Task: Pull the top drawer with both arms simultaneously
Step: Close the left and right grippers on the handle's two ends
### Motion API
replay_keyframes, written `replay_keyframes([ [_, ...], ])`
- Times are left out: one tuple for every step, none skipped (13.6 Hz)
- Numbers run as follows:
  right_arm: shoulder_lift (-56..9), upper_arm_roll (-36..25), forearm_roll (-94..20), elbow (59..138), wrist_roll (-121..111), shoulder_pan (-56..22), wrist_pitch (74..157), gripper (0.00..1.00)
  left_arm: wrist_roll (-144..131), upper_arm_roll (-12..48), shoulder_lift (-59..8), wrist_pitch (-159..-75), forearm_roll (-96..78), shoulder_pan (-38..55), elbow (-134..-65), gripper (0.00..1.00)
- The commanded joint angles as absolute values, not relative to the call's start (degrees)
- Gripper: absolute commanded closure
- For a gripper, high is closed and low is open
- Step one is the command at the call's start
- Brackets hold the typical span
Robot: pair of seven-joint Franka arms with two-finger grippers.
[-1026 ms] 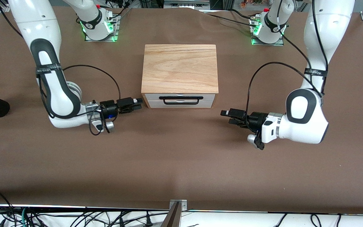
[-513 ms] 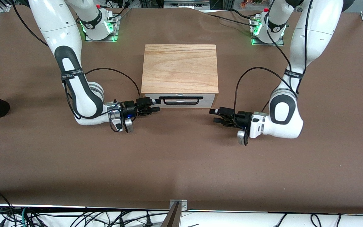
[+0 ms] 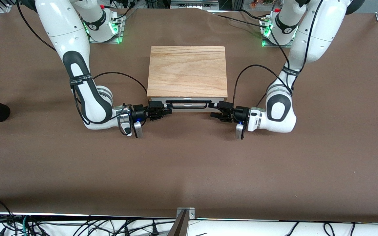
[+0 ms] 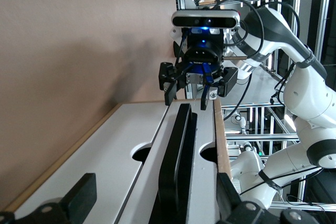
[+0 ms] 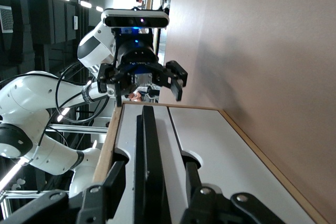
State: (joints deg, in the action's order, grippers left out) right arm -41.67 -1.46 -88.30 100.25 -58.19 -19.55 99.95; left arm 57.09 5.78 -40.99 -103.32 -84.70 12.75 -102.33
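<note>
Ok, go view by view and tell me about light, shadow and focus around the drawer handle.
Front view: even overhead light, soft shadows on the table under both arms, the black handle sharp. Left wrist view: the handle looms close and soft-edged, while the right end effector facing it is crisp against bright ceiling lights. Right wrist view: dim background with glaring strip lights, the left end effector crisp.

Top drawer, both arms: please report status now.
Left pincer and right pincer open, one at each end of the long black wire handle. White-fronted top drawer shut in the light wood cabinet. Nothing in the way.
</note>
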Motion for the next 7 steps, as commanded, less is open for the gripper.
replay_keyframes([
  [-42.1, -1.5, -89.7, 101.1, -61.3, -19.9, 99.8, 0.47, 61.3, 6.3, -38.3, -104.8, -87.5, 12.8, -105.8, 0.03],
  [-42.1, -1.5, -89.7, 101.1, -61.3, -19.8, 99.8, 0.5, 61.5, 6.5, -38.1, -104.8, -87.5, 12.8, -105.8, 0.13],
  [-42.1, -1.5, -89.7, 101.0, -61.3, -19.8, 99.8, 0.54, 61.5, 6.7, -38.0, -104.8, -87.5, 12.8, -105.8, 0.31],
  [-42.1, -1.5, -90.3, 101.0, -61.3, -19.9, 99.8, 0.63, 61.5, 6.7, -38.0, -104.8, -87.6, 12.8, -105.7, 0.44],
  [-42.1, -1.5, -91.4, 101.0, -61.5, -19.9, 99.8, 0.73, 61.5, 6.7, -37.9, -104.8, -87.6, 12.8, -105.6, 0.58],
  [-42.1, -1.5, -91.7, 101.0, -62.4, -20.0, 99.8, 0.79, 61.7, 6.7, -37.8, -104.6, -87.5, 12.7, -105.5, 0.73],
  [-42.1, -1.5, -91.8, 101.0, -62.7, -20.0, 99.8, 0.8, 61.8, 6.7, -37.8, -104.5, -87.5, 12.7, -105.4, 0.83],
])
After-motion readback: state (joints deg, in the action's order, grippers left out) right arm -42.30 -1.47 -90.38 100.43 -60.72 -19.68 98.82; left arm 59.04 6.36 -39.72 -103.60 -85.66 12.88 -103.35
